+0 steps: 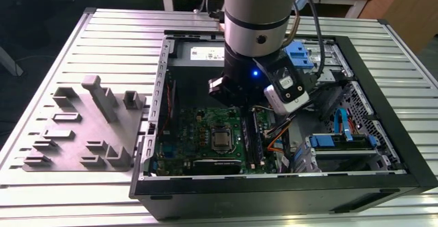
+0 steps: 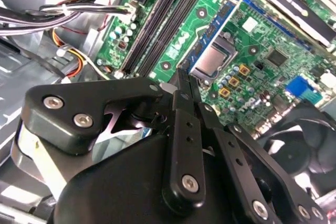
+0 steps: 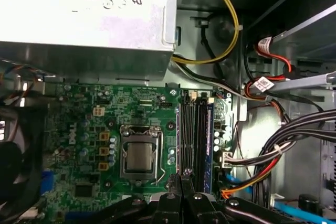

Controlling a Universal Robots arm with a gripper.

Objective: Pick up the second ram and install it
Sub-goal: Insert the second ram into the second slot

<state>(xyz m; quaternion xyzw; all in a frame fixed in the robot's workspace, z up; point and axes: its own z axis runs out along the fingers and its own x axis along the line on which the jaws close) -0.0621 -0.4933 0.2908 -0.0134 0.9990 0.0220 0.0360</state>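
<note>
My gripper (image 2: 181, 77) (image 3: 181, 178) hangs inside the open computer case (image 1: 403, 155), low over the green motherboard (image 3: 94, 129). In both wrist views its two dark fingers are pressed together and hold a thin memory stick between them. The tips stand just above one end of the long dark memory slots (image 3: 191, 135) (image 2: 157, 22) (image 1: 251, 135), beside the processor socket (image 3: 139, 156) (image 2: 215, 56). I take the held stick to be the second ram, and it does not sit in a slot.
The silver arm (image 1: 257, 37) comes down into the case from above. A grey fixture plate with blocks (image 1: 82, 129) lies on the slatted table at the exterior view's left. The power supply (image 3: 84, 14), cable bundles (image 3: 294, 140) and a fan (image 2: 302, 140) crowd the slots.
</note>
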